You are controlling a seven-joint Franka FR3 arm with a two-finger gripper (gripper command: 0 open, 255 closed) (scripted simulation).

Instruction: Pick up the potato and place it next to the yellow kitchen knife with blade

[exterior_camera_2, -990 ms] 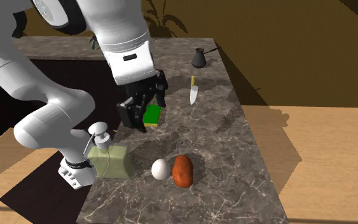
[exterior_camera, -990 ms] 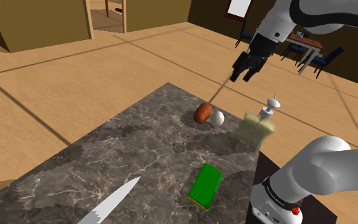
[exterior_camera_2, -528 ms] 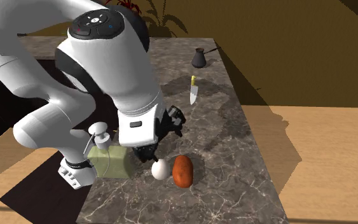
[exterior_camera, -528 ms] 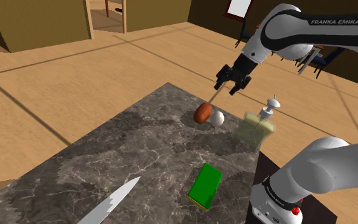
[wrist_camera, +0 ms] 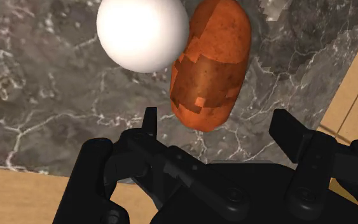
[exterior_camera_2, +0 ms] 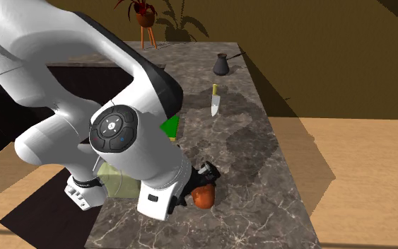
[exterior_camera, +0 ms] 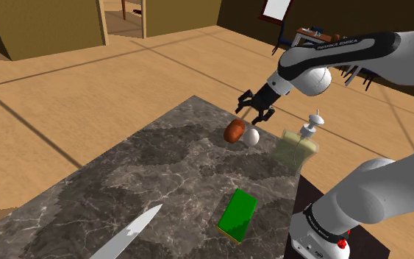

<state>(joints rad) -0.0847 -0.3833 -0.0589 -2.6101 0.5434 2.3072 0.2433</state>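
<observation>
A reddish-brown potato (exterior_camera: 233,131) lies near the far end of the dark marble counter (exterior_camera: 161,176), touching a white egg (exterior_camera: 251,136). My gripper (exterior_camera: 253,110) hovers open just above and behind the two. In the wrist view the potato (wrist_camera: 208,63) sits ahead of the gap between the spread fingers (wrist_camera: 149,124), with the egg (wrist_camera: 142,32) beside it. In the second exterior view the arm covers the egg. The knife (exterior_camera_2: 215,102), with a short yellow handle, lies far down the counter; its blade (exterior_camera: 128,234) shows in the shoulder view.
A pale green soap dispenser (exterior_camera: 298,143) stands close to the egg by the counter's edge. A green sponge (exterior_camera: 237,214) lies mid-counter, between potato and knife. A dark pot (exterior_camera_2: 222,64) stands beyond the knife. The counter ends just past the potato, with wooden floor below.
The arm has swung down and towards the shoulder view's left, bringing the gripper from high above the counter to just over the potato. The fingers have stayed open.
</observation>
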